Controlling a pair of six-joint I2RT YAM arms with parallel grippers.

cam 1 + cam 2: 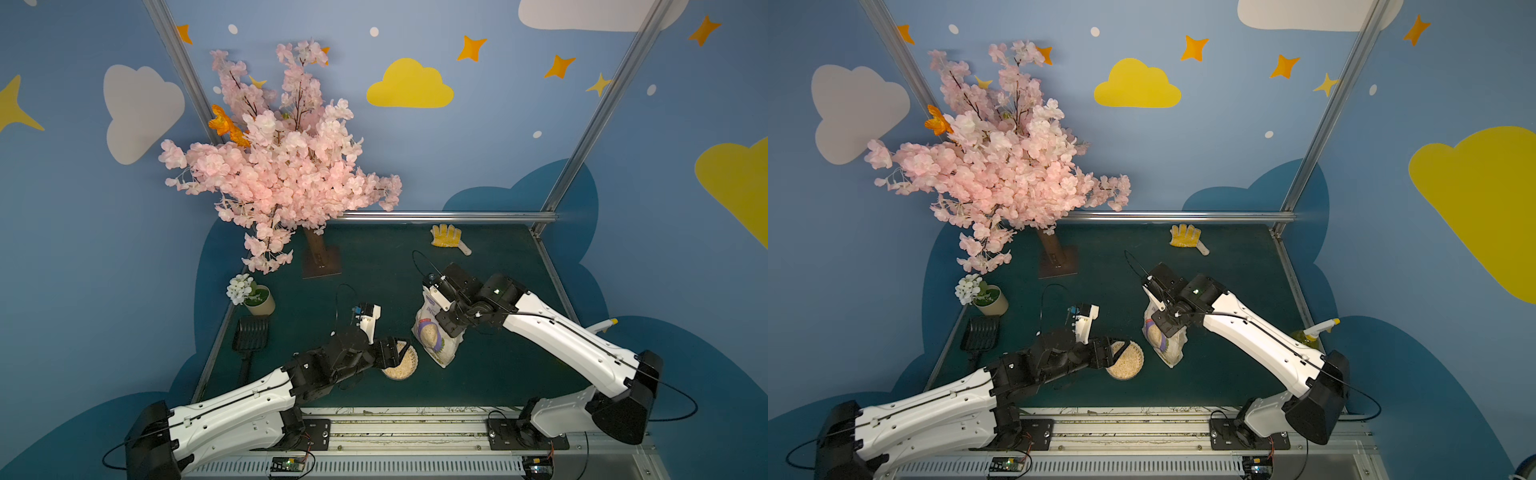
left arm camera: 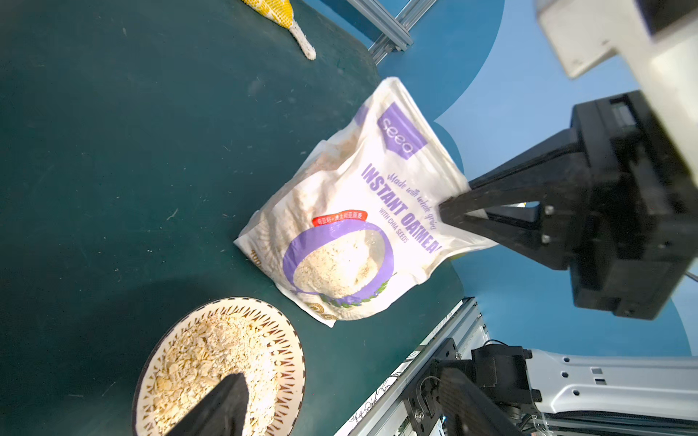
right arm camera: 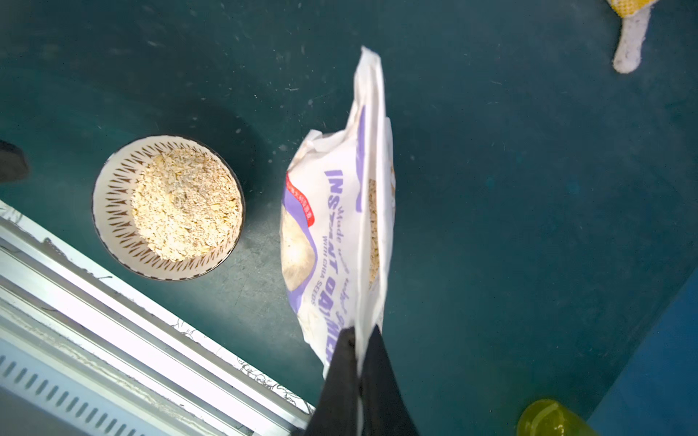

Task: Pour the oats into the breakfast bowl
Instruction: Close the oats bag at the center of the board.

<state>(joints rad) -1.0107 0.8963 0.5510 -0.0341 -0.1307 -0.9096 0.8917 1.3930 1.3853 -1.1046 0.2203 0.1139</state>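
The breakfast bowl sits on the green mat near the front edge, cream with a brown pattern, holding a heap of pale oats. To its right stands the oats bag, white and purple, tilted, its lower end on the mat. My right gripper is shut on the bag's top edge. My left gripper is open at the bowl, with one finger over the oats.
A yellow glove lies at the back right. A flower pot and a black scoop sit at the left edge, behind them a pink blossom tree. A yellow spray bottle stands right. The metal rail runs along the front.
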